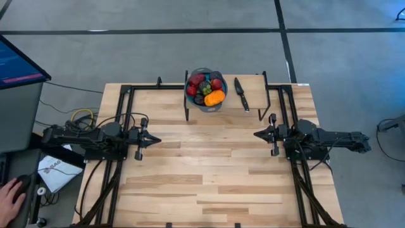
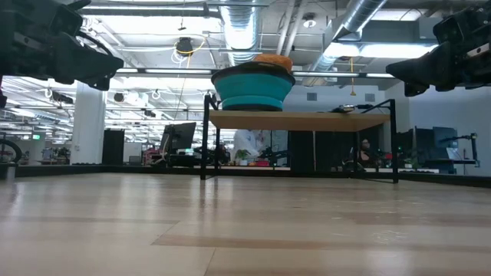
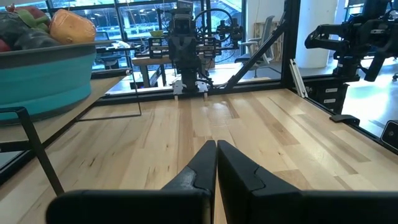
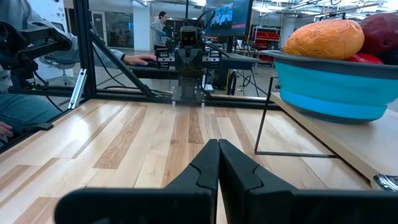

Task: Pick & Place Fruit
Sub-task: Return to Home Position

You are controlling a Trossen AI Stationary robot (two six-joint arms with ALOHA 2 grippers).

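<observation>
The fruit (image 1: pixel 206 88) lies heaped in a teal bowl (image 1: pixel 206 105) on a raised wooden shelf (image 1: pixel 253 98) at the table's far edge: red, dark and green pieces and an orange one (image 1: pixel 215 97). The orange piece (image 4: pixel 323 37) tops the bowl (image 4: pixel 329 87) in the right wrist view, and shows again as the orange piece (image 3: pixel 71 26) in the left wrist view. My left gripper (image 1: pixel 157 140) is shut, level, at the table's left, pointing right. My right gripper (image 1: pixel 256 133) is shut at the right, pointing left. Both hang above the table, holding nothing.
A black-handled knife (image 1: pixel 242 94) lies on the shelf right of the bowl. The shelf stands on thin black legs (image 2: pixel 205 138). Bare wooden tabletop (image 1: pixel 209 164) spreads between the arms. A person's hand (image 1: pixel 9 196) rests off the table at the left.
</observation>
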